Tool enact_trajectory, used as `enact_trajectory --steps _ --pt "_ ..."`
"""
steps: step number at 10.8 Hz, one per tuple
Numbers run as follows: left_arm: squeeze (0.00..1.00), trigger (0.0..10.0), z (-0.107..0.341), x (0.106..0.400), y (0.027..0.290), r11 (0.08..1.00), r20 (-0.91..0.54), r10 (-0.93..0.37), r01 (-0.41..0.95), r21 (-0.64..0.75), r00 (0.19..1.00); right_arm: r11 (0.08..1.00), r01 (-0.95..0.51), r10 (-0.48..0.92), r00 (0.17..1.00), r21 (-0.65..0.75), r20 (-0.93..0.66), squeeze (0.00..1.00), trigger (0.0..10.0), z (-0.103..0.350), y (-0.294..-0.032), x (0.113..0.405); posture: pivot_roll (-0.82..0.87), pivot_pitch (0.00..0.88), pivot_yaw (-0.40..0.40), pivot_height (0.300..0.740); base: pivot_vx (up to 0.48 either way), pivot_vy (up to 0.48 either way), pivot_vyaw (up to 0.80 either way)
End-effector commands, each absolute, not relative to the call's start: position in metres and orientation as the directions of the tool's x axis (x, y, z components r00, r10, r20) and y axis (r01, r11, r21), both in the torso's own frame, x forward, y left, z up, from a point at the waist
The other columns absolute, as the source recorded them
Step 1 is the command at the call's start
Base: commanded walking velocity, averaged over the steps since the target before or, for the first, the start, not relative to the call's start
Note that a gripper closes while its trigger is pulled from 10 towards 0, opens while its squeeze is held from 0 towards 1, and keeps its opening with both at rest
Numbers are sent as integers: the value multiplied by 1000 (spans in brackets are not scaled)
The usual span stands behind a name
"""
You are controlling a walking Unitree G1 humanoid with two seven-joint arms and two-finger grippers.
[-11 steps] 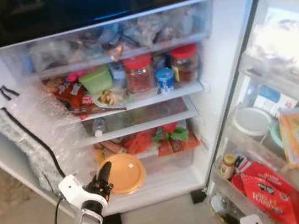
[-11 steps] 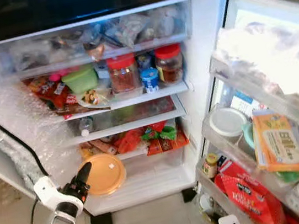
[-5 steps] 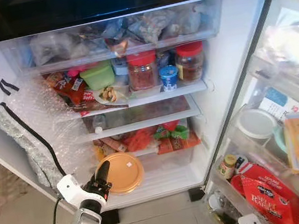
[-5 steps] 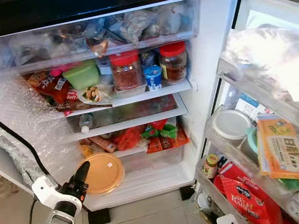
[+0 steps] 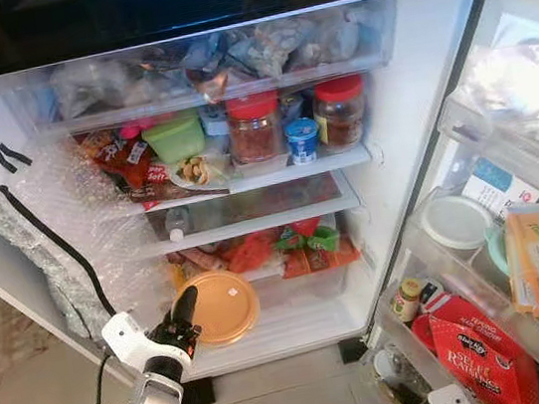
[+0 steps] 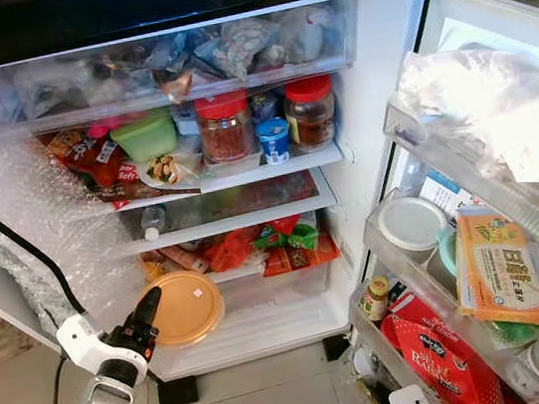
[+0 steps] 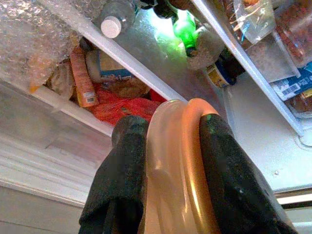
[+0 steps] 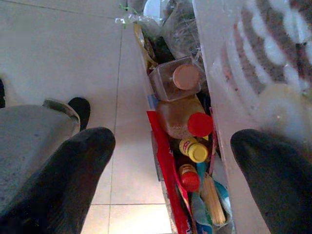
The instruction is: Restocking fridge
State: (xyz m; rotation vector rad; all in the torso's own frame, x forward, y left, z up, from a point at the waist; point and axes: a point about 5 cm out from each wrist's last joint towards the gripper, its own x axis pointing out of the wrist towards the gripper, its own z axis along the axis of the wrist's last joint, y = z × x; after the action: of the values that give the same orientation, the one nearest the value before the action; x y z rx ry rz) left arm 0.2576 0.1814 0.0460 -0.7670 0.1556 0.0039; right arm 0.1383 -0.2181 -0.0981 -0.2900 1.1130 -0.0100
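Orange round container (image 5: 221, 308), flat and orange-lidded, sits clamped edgewise in the left gripper (image 7: 170, 161); right gripper (image 8: 168, 161) fingers spread apart.

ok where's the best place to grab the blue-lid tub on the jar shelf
Grip the blue-lid tub round its sides, just under the lid, coming straight in from the open front. It stands upright at the shelf edge between two red-lid jars, so side approaches look blocked.
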Motion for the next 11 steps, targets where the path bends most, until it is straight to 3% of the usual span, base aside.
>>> enact_trajectory --steps 1,11 --pt "0 10000 54 261 180 715 -117 -59 -39 -698 991 962 -141 -151 441 -235 -885 0 10000 -99 -218 137 -31 47 2 740 0 0 0" --pt "0 10000 56 260 176 710 -118 -74 -30 -703 990 962 -160 -132 438 -222 -889 0 10000 -100 -215 136 -28 50 1 740 0 0 0"
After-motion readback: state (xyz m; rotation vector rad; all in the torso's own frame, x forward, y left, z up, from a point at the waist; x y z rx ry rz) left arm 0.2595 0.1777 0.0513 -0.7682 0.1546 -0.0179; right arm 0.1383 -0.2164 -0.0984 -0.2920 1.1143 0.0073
